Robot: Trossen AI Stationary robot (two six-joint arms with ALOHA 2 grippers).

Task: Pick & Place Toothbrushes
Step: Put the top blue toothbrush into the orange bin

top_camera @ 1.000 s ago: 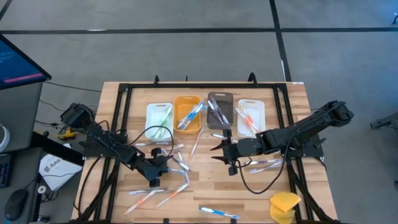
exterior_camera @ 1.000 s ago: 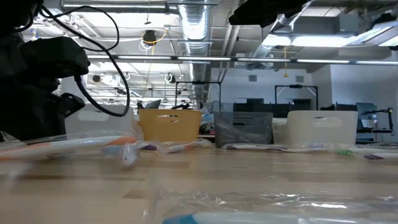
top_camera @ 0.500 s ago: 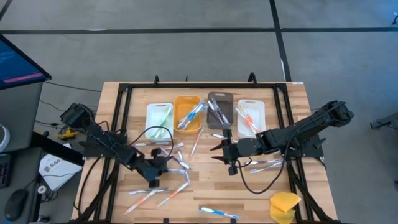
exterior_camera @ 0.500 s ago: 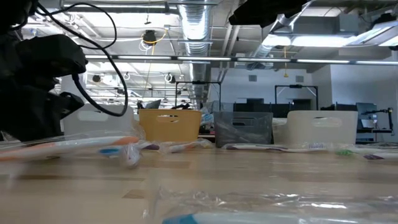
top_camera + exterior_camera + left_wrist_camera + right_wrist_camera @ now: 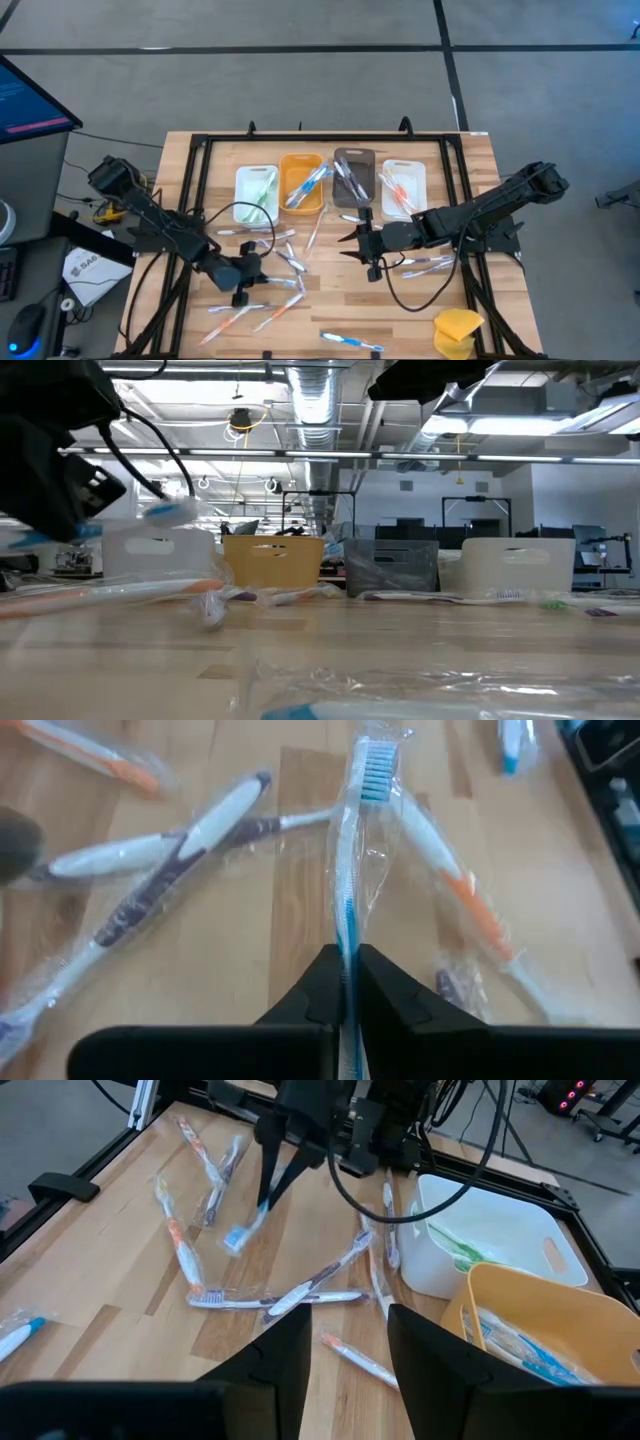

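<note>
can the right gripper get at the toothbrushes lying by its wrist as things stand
Probably yes. The right gripper hangs open and empty over bare wood, and the wrapped toothbrushes lie loose on the table just behind it, nothing on top of them. It would have to pull back a little first.

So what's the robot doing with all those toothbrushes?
It is sorting them. The left gripper is shut on a blue toothbrush in a clear wrapper, held above the table. The right gripper waits, open and empty, near the bins. Many toothbrushes lie loose on the wood, and some already sit in the white bin and the orange bin.
</note>
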